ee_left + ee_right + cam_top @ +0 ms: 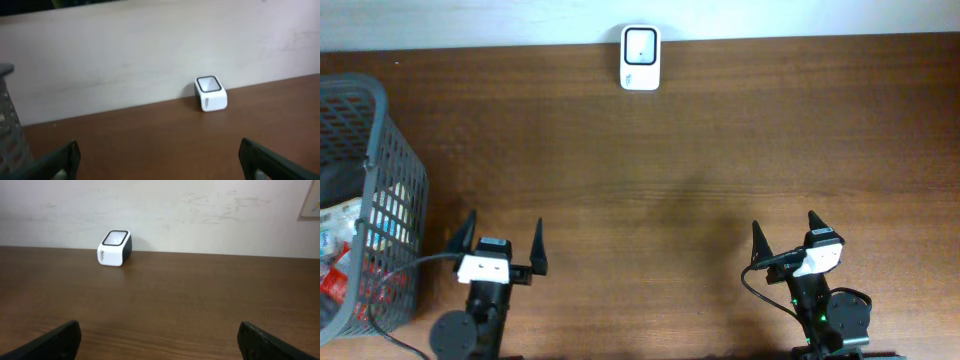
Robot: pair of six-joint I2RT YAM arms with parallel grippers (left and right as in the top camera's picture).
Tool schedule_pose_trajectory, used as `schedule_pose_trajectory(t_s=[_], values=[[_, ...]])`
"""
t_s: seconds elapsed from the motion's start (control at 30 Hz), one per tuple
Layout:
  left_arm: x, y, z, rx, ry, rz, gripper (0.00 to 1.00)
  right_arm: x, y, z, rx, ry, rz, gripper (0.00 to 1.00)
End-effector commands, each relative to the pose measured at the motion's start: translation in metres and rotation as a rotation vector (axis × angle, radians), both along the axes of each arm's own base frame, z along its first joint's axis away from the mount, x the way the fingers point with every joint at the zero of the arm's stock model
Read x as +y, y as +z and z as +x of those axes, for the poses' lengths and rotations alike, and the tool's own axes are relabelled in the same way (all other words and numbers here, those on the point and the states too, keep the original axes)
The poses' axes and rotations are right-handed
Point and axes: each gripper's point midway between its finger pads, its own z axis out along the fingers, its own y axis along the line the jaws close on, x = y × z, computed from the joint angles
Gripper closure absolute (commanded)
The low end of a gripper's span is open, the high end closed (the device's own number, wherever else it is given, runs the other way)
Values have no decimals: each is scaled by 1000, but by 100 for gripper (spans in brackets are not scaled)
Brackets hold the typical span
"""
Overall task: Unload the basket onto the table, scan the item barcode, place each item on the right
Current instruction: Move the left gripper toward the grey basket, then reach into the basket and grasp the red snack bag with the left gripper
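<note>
Scanner [640, 58] far centre | left arm [485, 288], right arm [817, 288] low, jaws wide

Wooden table [670, 150] bears scanner [640, 58] and basket [400, 215].

Tally from where I stand: 1 scanner, 1 basket, 2 arms, 1 table.

Detail: 1 small white scanner [640, 58] w/ 1 framed window on top. 1 grey mesh basket [398, 190], and inside it several packets [334, 240], approx. 3 or 4, though the mesh and the frame edge hide too much for a sure no. 1 wooden table [670, 170]. 2 arms, i.e. 1 left gripper [506, 220] and 1 right gripper [784, 221], each w/ 2 black fingers [540, 245], so 4 fingers total. 2 black cables [420, 260]: 1 by the left arm, 1 by the right.
</note>
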Motion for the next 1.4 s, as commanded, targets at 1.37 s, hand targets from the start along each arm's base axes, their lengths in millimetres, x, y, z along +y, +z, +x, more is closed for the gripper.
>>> schedule_pose_trajectory(t_s=[1.37], values=[[291,39,-37,687,1329,-932,1,1,-4,0,10,4,10,1]])
